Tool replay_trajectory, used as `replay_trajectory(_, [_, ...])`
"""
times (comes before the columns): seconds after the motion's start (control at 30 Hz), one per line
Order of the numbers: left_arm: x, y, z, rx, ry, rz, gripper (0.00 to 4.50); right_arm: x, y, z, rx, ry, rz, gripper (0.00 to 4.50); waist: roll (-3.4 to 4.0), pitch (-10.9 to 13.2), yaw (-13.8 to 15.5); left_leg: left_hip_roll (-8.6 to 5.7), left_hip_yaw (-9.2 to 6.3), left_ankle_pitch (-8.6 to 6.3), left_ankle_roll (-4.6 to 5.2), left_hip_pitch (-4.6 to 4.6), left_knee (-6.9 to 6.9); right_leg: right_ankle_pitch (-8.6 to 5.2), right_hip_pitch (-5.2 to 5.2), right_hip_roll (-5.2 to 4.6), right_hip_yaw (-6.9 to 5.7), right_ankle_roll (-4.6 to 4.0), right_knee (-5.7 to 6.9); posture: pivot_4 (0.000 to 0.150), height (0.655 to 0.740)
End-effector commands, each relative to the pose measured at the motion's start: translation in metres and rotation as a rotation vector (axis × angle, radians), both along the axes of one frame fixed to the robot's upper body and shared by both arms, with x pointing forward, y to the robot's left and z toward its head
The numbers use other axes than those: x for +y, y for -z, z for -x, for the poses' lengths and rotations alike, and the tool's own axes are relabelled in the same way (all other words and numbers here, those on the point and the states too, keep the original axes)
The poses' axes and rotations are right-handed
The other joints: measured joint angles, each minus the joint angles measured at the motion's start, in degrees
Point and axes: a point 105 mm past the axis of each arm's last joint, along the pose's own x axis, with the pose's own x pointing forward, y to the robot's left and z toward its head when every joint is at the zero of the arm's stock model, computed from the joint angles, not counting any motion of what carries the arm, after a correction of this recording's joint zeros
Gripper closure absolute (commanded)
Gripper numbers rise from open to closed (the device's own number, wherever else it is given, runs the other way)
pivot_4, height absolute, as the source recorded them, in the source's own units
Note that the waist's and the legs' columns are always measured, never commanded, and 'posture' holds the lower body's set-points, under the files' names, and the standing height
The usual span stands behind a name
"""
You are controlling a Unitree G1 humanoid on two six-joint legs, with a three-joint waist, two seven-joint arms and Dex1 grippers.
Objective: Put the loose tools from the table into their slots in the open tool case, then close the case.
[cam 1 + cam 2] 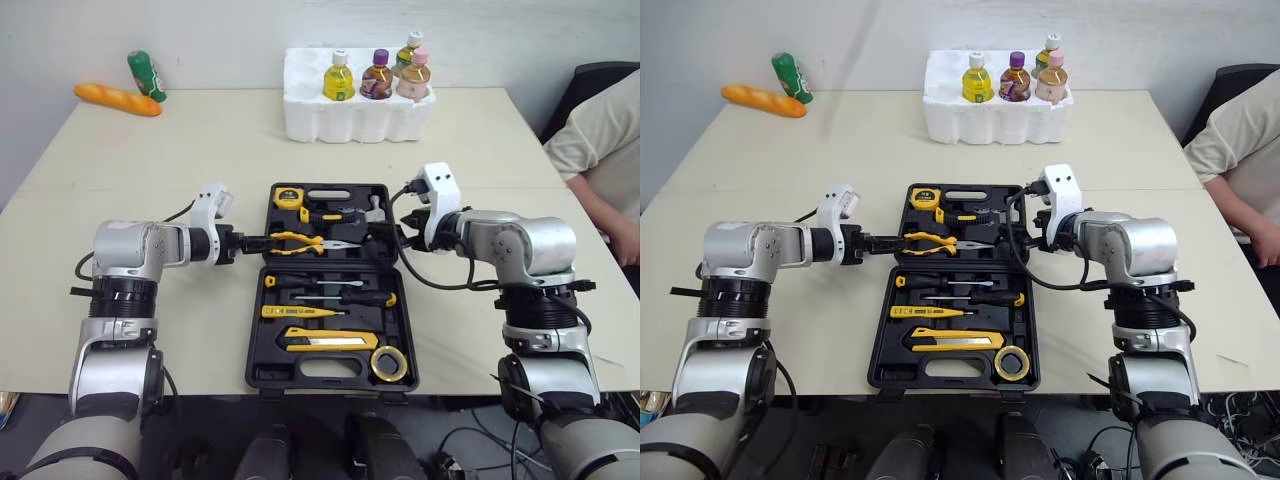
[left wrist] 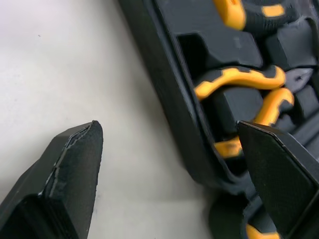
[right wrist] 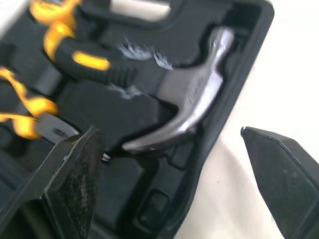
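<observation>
- Left wrist view: left gripper [image 2: 168, 130] is seen spread wide, nothing held, astride the case [image 2: 169, 99] wall by the pliers [image 2: 239, 82]
- right gripper [image 3: 169, 133] is spread wide too, empty, by the hammer [image 3: 194, 109]
- case lies open between them

- The tool case [image 1: 256, 340] is lying open at the bench's [image 1: 200, 150] near edge.
- The pliers [image 1: 300, 242] and hammer [image 3: 194, 107] are sitting in its far half, the tape roll [image 1: 388, 363] in its near-right corner.
- I am holding my left pincer [image 2: 167, 127] at its left wall, my right pincer [image 3: 169, 132] at its right.
- A foam tray [image 1: 350, 120] is standing behind it.
</observation>
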Motion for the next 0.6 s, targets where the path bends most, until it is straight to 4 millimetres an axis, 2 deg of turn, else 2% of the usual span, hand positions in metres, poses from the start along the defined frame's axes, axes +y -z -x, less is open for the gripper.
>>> replay_trajectory(0.03, [0.000,-0.008,-0.007,-0.020,-0.029,0.018,0.05,0.001,-0.011,-0.006,-0.038,0.026,0.013,0.00,0.00,0.0,0.0,0.00,0.00,0.00,0.00,0.00,0.00,0.00,0.00,0.00,0.00,0.00,0.01,0.150,0.7367])
replay_trajectory(0.13, [-0.001,-0.007,-0.011,-0.015,-0.039,0.017,0.05,-0.001,-0.008,-0.008,-0.028,0.041,0.019,0.00,0.00,0.0,0.0,0.00,0.00,0.03,-0.05,0.01,0.00,0.00,0.00,0.00,-0.01,0.00,0.03,0.150,0.7367])
replay_trajectory(0.37, [-0.008,0.002,-0.007,0.010,-0.010,-0.010,0.05,-0.019,-0.008,-0.011,-0.009,0.122,-0.006,0.00,0.00,0.0,0.0,0.00,-0.01,0.04,-0.07,0.02,-0.02,0.00,0.00,0.00,0.00,0.00,0.03,0.150,0.7367])
replay_trajectory(0.6, [-0.010,0.012,-0.004,0.024,0.011,-0.057,0.05,-0.014,0.011,-0.006,0.066,0.106,0.002,0.00,0.01,0.0,0.0,0.00,0.00,0.04,-0.07,0.04,-0.02,0.00,0.01,0.00,0.01,0.00,0.03,0.150,0.7367])
